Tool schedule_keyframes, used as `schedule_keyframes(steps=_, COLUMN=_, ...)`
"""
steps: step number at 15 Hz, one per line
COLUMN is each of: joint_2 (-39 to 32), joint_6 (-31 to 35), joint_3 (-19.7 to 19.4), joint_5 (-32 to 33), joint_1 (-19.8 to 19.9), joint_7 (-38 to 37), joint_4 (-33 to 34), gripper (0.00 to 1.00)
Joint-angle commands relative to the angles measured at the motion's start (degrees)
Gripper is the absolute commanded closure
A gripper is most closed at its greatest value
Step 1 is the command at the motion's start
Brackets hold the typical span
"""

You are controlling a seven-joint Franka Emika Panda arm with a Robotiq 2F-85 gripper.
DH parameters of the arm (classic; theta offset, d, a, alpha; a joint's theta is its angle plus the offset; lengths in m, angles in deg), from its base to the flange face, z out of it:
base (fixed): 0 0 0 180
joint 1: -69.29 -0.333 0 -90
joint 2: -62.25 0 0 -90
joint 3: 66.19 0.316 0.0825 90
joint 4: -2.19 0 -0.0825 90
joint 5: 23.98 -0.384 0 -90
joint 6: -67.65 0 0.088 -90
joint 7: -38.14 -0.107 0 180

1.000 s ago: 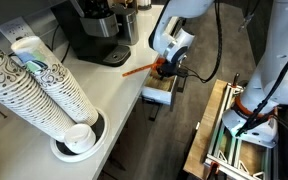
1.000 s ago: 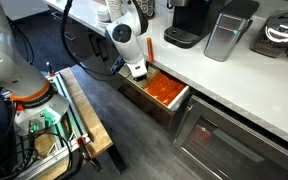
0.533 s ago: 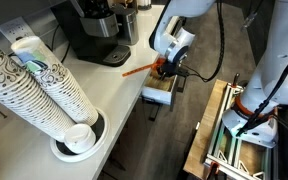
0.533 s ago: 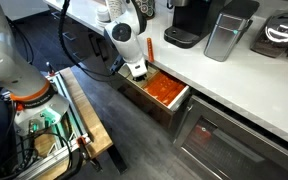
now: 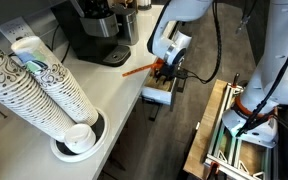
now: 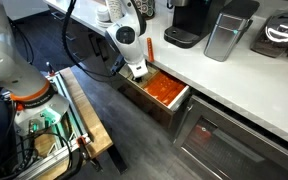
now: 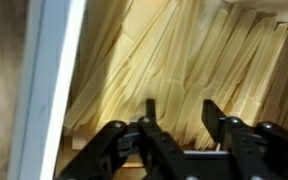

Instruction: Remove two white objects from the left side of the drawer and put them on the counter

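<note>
The counter runs long beside the arm. The drawer stands pulled out below its edge, with orange contents showing in an exterior view and a pale tan pile at the end under the tool. The gripper hangs over that end of the drawer, pointing down. In the wrist view its fingers are moderately apart with nothing between them. They are poised just above a heap of long pale strips (likely the white objects meant, though they read more cream than white), beside the drawer's white wall. The step in hand looks like the first pick, as I can make out no such strip on the counter. The next move calls for lowering onto one strip and closing without raking up several, since they overlap loosely. Around it are stacked paper cups, a coffee machine and an orange stick on the counter. The wooden-framed cart stands near the drawer's open side and may cramp the lift-out.
</note>
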Motion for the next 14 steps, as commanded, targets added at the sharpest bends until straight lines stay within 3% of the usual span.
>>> schedule_keyframes(steps=1, joint_2=-2.01, joint_6=-1.99, joint_3=-0.18, joint_5=2.44, joint_1=0.25, joint_7=-2.04, joint_4=1.32, gripper=0.81)
schedule_keyframes(steps=3, joint_2=-2.52, joint_6=-2.59, joint_3=-0.26, joint_5=2.96, joint_1=0.27, joint_7=-2.33, joint_4=1.63, gripper=0.92)
schedule_keyframes(steps=6, joint_2=-2.71, joint_6=-2.99, joint_3=-0.36, joint_5=3.45, joint_1=0.28, joint_7=-2.73, joint_4=1.77, gripper=0.97)
schedule_keyframes(steps=10, joint_2=-0.12, joint_6=-2.27, joint_3=-0.74, joint_5=3.67, joint_1=0.14, joint_7=-2.91, joint_4=-0.07, gripper=0.91)
schedule_keyframes(steps=14, joint_2=5.31, joint_6=-0.9, joint_3=-1.76, joint_5=3.22, joint_1=0.05, joint_7=-2.35, joint_4=-3.62, gripper=0.92)
